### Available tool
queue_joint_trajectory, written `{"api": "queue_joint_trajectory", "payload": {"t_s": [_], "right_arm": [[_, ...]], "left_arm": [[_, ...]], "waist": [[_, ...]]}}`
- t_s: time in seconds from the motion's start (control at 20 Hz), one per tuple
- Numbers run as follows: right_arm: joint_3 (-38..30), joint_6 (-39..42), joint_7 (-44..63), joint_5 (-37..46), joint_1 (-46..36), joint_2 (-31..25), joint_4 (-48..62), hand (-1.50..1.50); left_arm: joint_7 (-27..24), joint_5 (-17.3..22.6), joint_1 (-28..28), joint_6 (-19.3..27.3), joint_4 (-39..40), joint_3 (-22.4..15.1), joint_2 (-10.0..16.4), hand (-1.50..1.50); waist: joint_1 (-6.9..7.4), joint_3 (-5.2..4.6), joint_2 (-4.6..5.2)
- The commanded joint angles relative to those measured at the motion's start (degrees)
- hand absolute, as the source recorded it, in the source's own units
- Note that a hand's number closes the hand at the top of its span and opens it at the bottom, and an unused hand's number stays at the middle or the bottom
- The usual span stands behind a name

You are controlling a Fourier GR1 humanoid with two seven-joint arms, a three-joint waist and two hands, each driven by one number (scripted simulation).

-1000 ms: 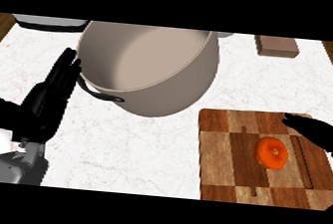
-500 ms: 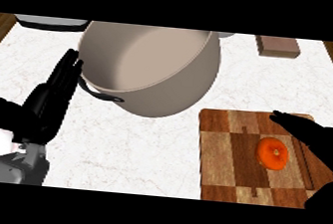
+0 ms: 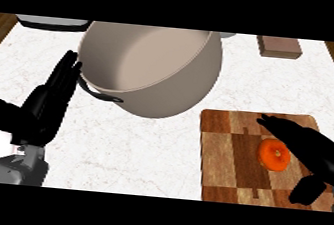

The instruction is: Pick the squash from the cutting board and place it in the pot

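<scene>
An orange squash [image 3: 274, 154] lies on the wooden cutting board [image 3: 225, 160] at the lower right. My right hand [image 3: 311, 147] hovers over the board just right of the squash, fingers straight and pointing up-left past it, thumb hanging below; it holds nothing. The large beige pot [image 3: 148, 67] stands at the upper middle, its dark handle [image 3: 101, 92] facing my left hand. My left hand [image 3: 49, 101] rests open at the left, fingers up beside the pot.
A brown block [image 3: 279, 46] sits at the back right. A white object [image 3: 52, 22] shows at the back left edge. The marble counter [image 3: 144, 152] lies between the pot and the board.
My right hand has moved left across the cutting board, its fingers now reaching above and beside the squash. The left hand, pot and squash have not moved.
</scene>
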Motion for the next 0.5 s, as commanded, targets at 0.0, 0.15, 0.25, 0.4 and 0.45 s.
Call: {"api": "queue_joint_trajectory", "payload": {"t_s": [0.0,0.15,0.25,0.4,0.45], "right_arm": [[3.03,0.99,2.38,4.61,-3.11,2.31,3.46,-1.5],[1.86,2.63,3.84,4.46,-0.08,1.94,-0.62,-1.5],[1.48,1.0,0.41,6.53,-1.25,1.31,4.76,-1.5],[5.13,0.14,3.7,9.84,-0.52,5.27,3.51,-1.5],[3.61,-1.9,-0.87,10.85,-0.7,4.51,8.54,-1.5]], "left_arm": [[0.32,1.32,-1.06,-1.87,7.82,0.64,-0.94,0.0],[2.4,1.27,1.42,-1.97,3.57,1.5,0.15,0.0],[4.06,1.19,1.52,-2.21,2.2,1.66,0.77,0.0],[0.8,-0.01,1.44,-2.13,4.97,0.19,-1.63,0.0],[3.91,-1.43,1.68,-0.62,1.36,-0.07,-1.37,0.0]], "waist": [[-0.18,-0.48,0.73],[-0.49,-0.48,0.43],[-0.23,-0.45,0.48],[-0.58,-0.47,0.51],[-0.25,-0.43,0.5]]}}
